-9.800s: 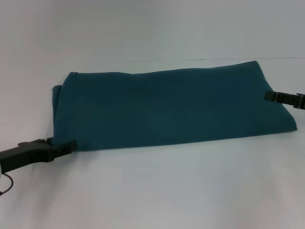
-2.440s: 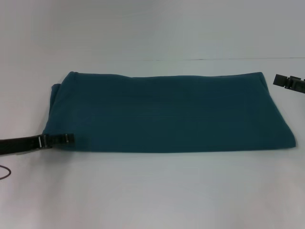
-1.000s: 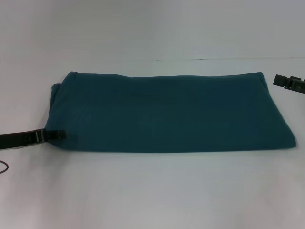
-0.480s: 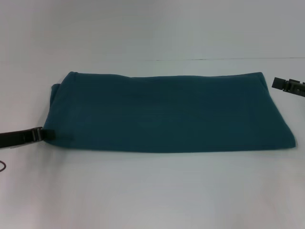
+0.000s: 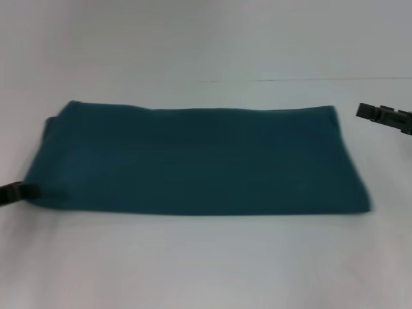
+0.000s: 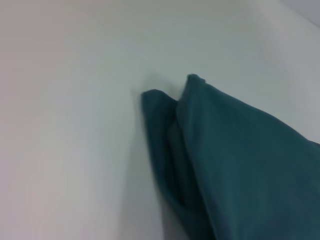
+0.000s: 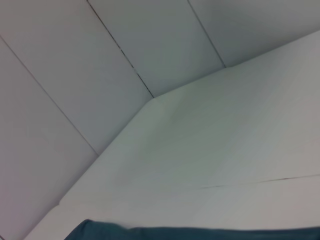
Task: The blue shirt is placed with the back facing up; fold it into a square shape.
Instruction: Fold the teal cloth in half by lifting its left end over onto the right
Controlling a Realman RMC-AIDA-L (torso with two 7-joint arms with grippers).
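You have the white table (image 5: 206, 270) spread under everything, and on it the blue shirt (image 5: 199, 161) lies as one long folded band running across your head view, plain side up, its long edges roughly parallel to the table's near edge. Compared with half a second ago the whole band has slid toward your left: its left end, which sat well inside the frame, now reaches close to the left border, and its right end has drawn away from the right border by a like amount. Its shape reads unchanged, still a flat strip and not a square. In the left wrist view you see that left end of the cloth as stacked folded layers with a rounded lower lip peeking out beneath the top layer. The left gripper (image 5: 19, 191) has pulled back to the frame's left edge and only its dark tip shows, right at the shirt's near left corner; it pinches cloth there, its fingers closed. The right gripper (image 5: 372, 112) hangs off the shirt's far right corner, clear of the fabric, and its finger state cannot be told.
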